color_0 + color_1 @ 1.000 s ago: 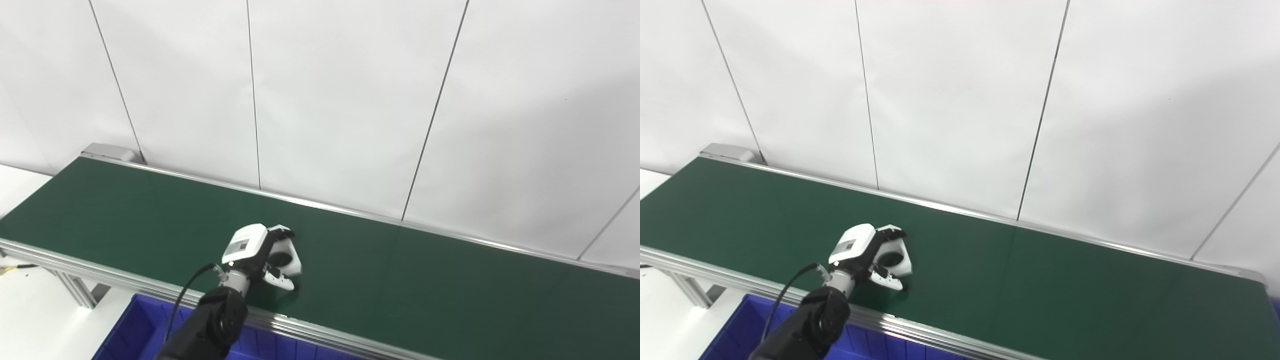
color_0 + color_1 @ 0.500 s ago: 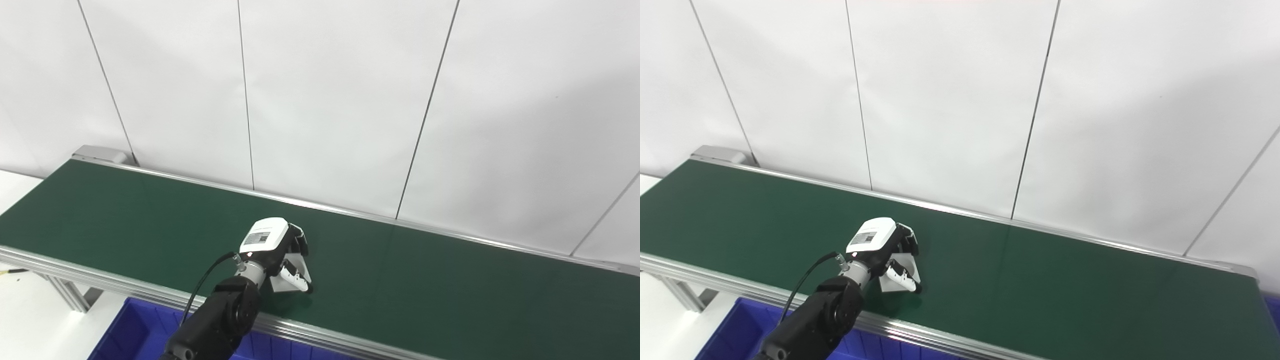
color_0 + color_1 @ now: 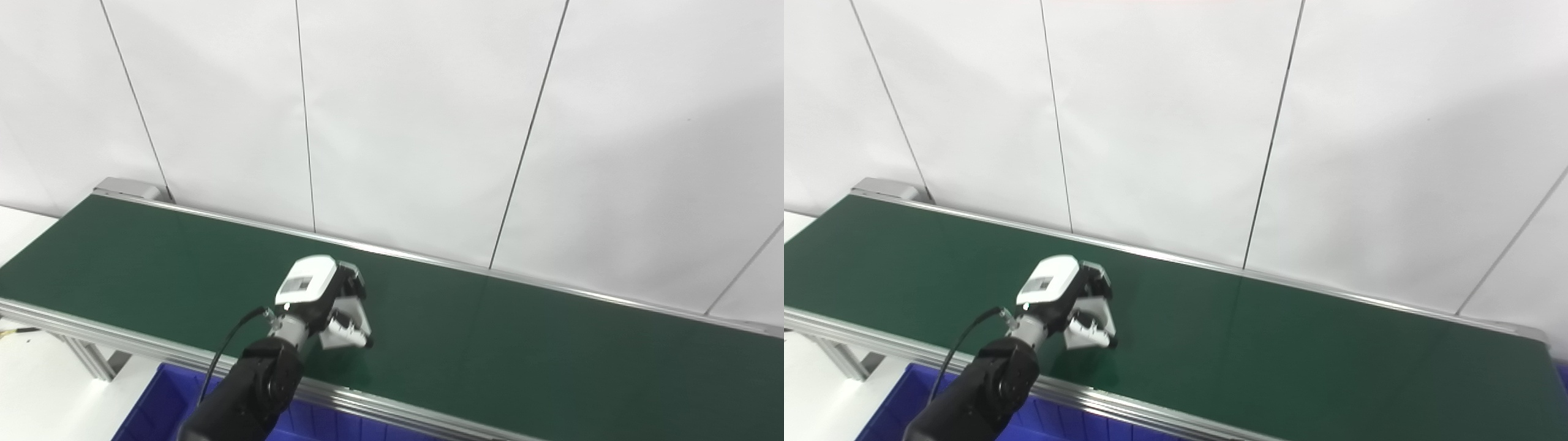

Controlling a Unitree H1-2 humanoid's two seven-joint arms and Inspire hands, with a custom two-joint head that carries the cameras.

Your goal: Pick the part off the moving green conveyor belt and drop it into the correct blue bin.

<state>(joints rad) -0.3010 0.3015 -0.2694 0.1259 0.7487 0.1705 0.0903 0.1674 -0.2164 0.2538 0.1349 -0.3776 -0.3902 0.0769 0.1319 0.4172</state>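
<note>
1. Left hand [image 3: 324, 300]: white-backed, with dark fingers [image 3: 353, 286], on a black arm [image 3: 254, 392] that comes in from the lower left. The fingers are curled round the part, thumb under its near edge; the hand is clamped on it
2. Part [image 3: 346, 324]: white, flat-sided, held in the left hand and tilted. It sits in front of and below the palm, partly hidden by the fingers. A shadow lies on the belt beneath it; whether its lower edge touches the belt cannot be told
3. Belt [image 3: 551, 343]: dark green, running under the hand and well off to either side of it, framed by silver rails [image 3: 392, 407]. The hand is over its near half
4. Bin [image 3: 153, 407]: blue, below and behind the hand, just past the near rail, under the arm. Only its upper part shows
5. Cable [image 3: 229, 349]: black, looping from the wrist back along the arm
6. Wall [image 3: 429, 122]: white panels with thin dark seams, beyond the hand, behind the far rail
7. Right hand: out of sight in both views
</note>
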